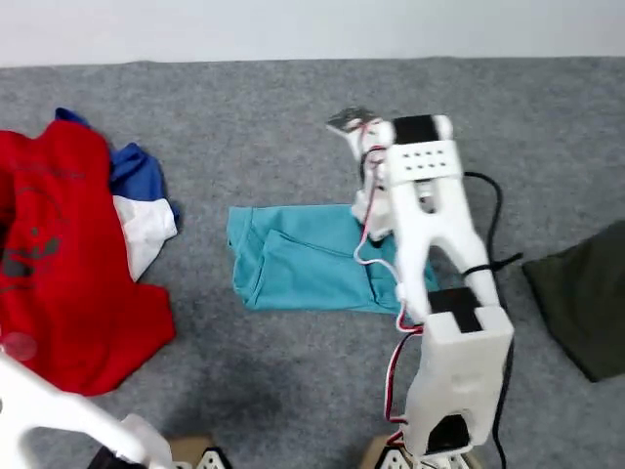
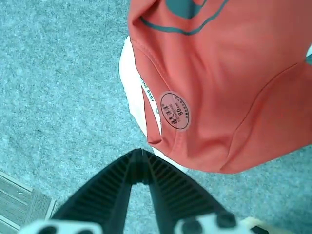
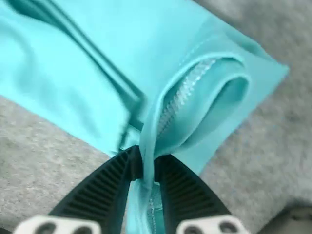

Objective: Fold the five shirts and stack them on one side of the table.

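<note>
Where the grey felt-covered table (image 1: 244,107) is reaching its left side in the high view, a red cotton shirt (image 1: 68,244) with a dark printed motif is lying spread over a blue shirt (image 1: 137,174) and a white shirt (image 1: 146,227), both of which are showing from under its right side. The left gripper (image 2: 141,158) is hanging just beside the red shirt's edge with its ribbed black jaws pressed together and nothing between them. A round size sticker (image 2: 174,110) is sitting on the fabric near that edge. In the middle of the table, a teal knit shirt (image 1: 293,259) is lying partly folded into a rough rectangle. The right gripper (image 3: 147,163) is standing at that shirt's right edge and is clenching a doubled fold of teal fabric, stitched seam included, between its jaws. At the far right, a dark olive shirt (image 1: 586,293) is lying flat, well apart from the teal one. Handling note: the teal fabric is looking light, soft and limp, so it is likely to sag and drape from any single hold and will not keep a crease by stiffness alone. A pinch on a hemmed or seamed edge, where the layers are thicker, is likely to slip less than one on a single thin layer. Dragging the fabric across the felt may be pulling earlier folds open, so lifting the held edge clear before carrying it over is the safer approach.
</note>
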Tool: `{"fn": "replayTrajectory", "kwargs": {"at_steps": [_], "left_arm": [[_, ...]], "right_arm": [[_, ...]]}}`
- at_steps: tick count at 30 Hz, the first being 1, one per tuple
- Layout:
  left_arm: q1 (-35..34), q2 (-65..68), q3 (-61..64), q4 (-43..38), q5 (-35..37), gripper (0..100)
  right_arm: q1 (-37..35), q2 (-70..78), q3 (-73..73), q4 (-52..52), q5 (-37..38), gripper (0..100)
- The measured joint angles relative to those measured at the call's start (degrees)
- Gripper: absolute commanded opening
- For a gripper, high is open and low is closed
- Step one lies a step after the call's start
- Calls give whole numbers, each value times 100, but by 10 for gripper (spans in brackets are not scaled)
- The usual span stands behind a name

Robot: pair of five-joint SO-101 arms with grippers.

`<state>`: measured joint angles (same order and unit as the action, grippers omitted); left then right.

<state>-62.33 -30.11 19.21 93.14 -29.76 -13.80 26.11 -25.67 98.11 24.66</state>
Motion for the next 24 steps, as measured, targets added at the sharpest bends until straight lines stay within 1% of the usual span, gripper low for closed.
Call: {"fn": "replayTrajectory", "kwargs": {"at_steps": [5,12,24], "left_arm": [[0,0,0,149,0,2],[0,0,0,167,0,2],[0,0,0,202,0,2]], "right_arm": [[-686,0,0,-343,-53,10],[-1222,246,0,-738,-149,10],[-1758,580,-35,-1415,-149,10]]}}
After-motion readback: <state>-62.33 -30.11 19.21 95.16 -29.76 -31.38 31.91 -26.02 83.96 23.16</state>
